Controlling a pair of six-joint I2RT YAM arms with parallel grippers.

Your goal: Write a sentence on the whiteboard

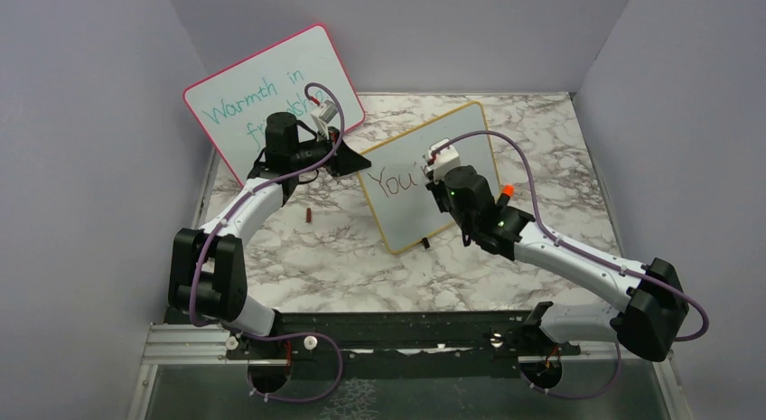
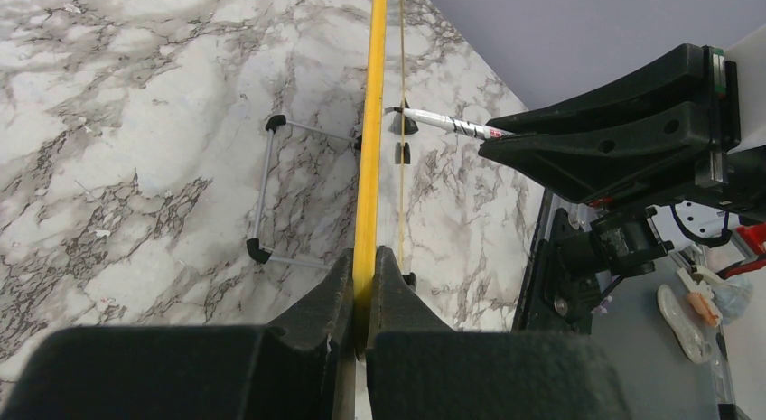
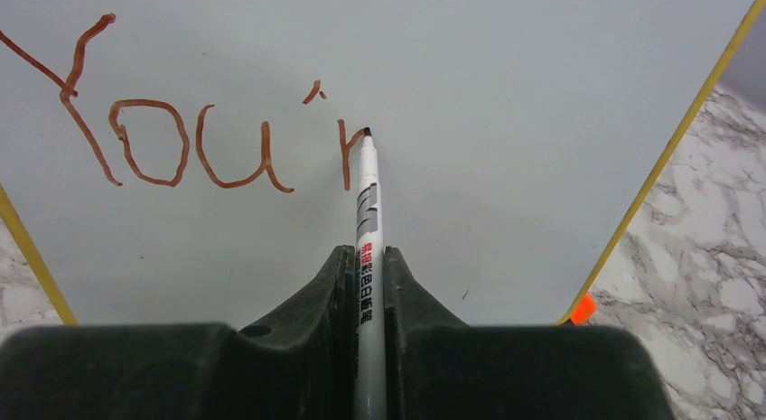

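Note:
The whiteboard [image 1: 470,135], framed in yellow-orange, stands tilted on the marble table [image 1: 343,257]. My left gripper [image 2: 364,266] is shut on its yellow edge [image 2: 370,122], at the board's left corner [image 1: 361,167]. My right gripper [image 3: 366,257] is shut on a white marker [image 3: 366,212]. The marker's dark tip touches the board [image 3: 506,122] at the top of an "r". The sentence [image 3: 181,140] reads "You'r" in red-brown strokes, and part of it [image 1: 395,181] shows from above. In the left wrist view the marker [image 2: 447,124] points at the board's face.
A larger pink-framed board [image 1: 262,95] with teal writing leans at the back left. A small dark cap [image 1: 310,215] lies on the table. A small orange object [image 1: 507,191] sits by the board's right edge. A wire stand [image 2: 262,194] with black feet rests behind the board. Purple walls enclose the table.

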